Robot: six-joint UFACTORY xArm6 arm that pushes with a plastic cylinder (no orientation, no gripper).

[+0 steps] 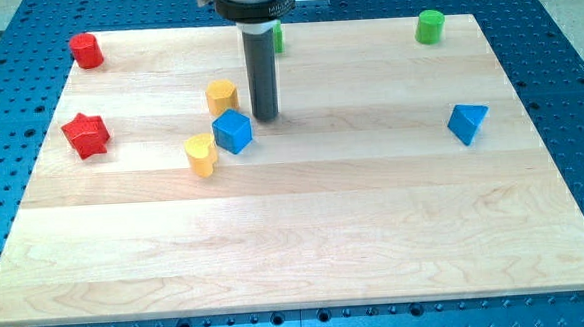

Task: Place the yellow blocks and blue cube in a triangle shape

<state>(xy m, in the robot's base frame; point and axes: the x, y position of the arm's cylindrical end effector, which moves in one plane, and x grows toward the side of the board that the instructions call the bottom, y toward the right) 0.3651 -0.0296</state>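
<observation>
Tip: my tip (265, 117) of the dark rod rests just right of the blue cube (232, 132), placed to nudge it.
Pincer: none fitted, so no state to tell.
Yellow blocks: upper yellow block (222, 95) and lower yellow block (201, 154) flank the cube closely on the pale wooden surface (326, 232), already roughly a triangle.

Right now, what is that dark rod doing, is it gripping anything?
My tip: a plain rod, nothing to open or close, holding nothing. It sits just to the view's upper right of the blue cube, right of the upper yellow block.

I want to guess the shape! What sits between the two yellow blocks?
In the camera view, the blue cube sits just right of the gap between the upper yellow block and the lower yellow block.
</observation>
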